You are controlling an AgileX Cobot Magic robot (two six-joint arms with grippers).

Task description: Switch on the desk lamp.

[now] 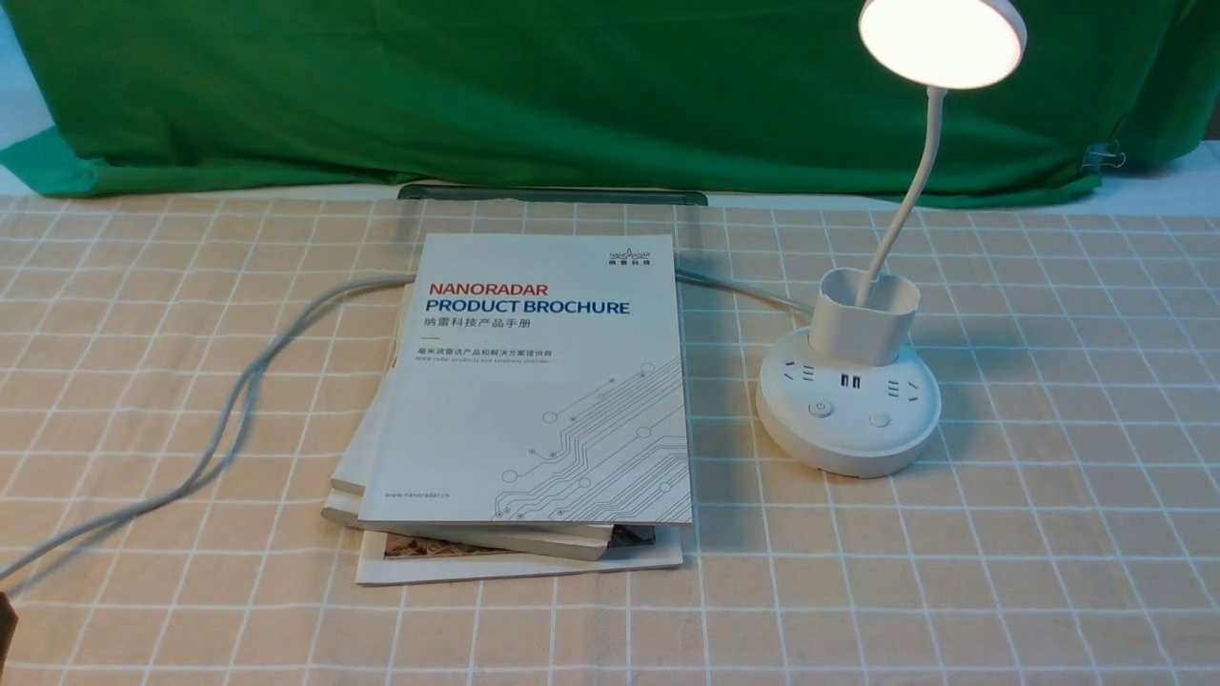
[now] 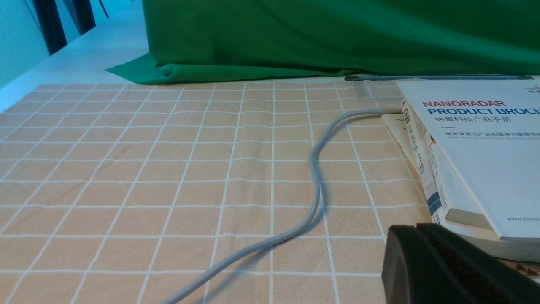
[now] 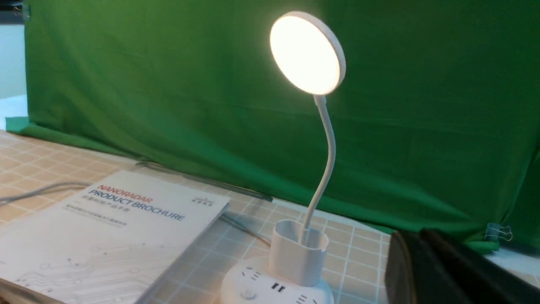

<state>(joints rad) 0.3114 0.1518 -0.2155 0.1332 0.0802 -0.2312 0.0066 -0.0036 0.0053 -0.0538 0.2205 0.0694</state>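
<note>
The white desk lamp stands on the right of the table. Its disc head (image 1: pixel 942 38) glows brightly above a thin gooseneck, a cup-shaped holder (image 1: pixel 863 314) and a round base (image 1: pixel 848 438). The base carries sockets, USB ports and two buttons (image 1: pixel 820 410). In the right wrist view the lit head (image 3: pixel 307 52) and base (image 3: pixel 253 291) sit ahead of my right gripper (image 3: pixel 419 234). Its blurred dark fingers lie together, holding nothing, apart from the lamp. My left gripper (image 2: pixel 415 228) is shut and empty, raised above the table short of the book stack. Neither arm shows clearly in the front view.
A stack of brochures and books (image 1: pixel 534 381) lies mid-table, left of the lamp. A grey cable (image 1: pixel 238 400) snakes from under the stack toward the near left edge. Green cloth (image 1: pixel 572 95) covers the back, with a binder clip (image 1: pixel 1104 157) at the far right.
</note>
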